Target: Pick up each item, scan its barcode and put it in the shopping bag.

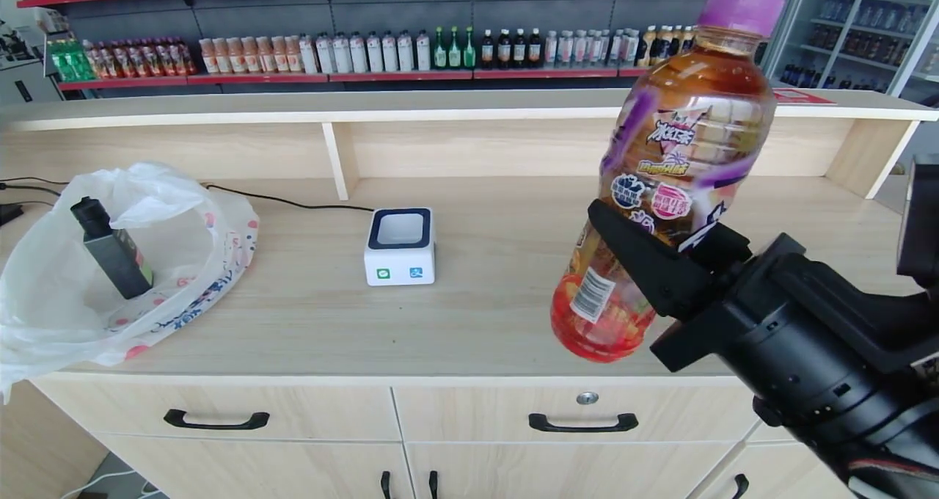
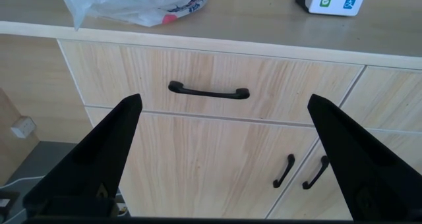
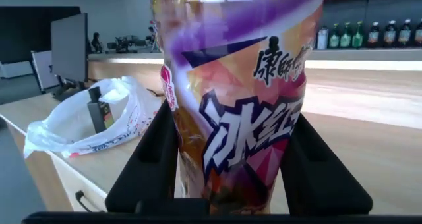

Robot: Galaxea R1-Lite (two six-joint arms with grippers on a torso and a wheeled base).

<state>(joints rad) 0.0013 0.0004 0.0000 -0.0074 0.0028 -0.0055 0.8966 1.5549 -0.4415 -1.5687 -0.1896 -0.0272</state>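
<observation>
My right gripper [image 1: 664, 264] is shut on a drink bottle [image 1: 671, 169] with a purple cap, amber liquid and a barcode label near its base. It holds the bottle upright above the right side of the counter; up close the bottle [image 3: 241, 105] sits between the two black fingers [image 3: 148, 165]. A white barcode scanner [image 1: 400, 246] stands mid-counter, left of the bottle. At the left end lies the white shopping bag [image 1: 51, 293], mouth open, with a dark bottle [image 1: 111, 247] inside. My left gripper [image 2: 221, 158] hangs open below counter level, facing the drawers.
A black cable [image 1: 286, 202] runs along the counter from the bag toward the scanner. A raised wooden ledge [image 1: 455, 106] borders the counter's back, with stocked drink shelves behind. Drawers with black handles [image 2: 208, 92] sit under the counter.
</observation>
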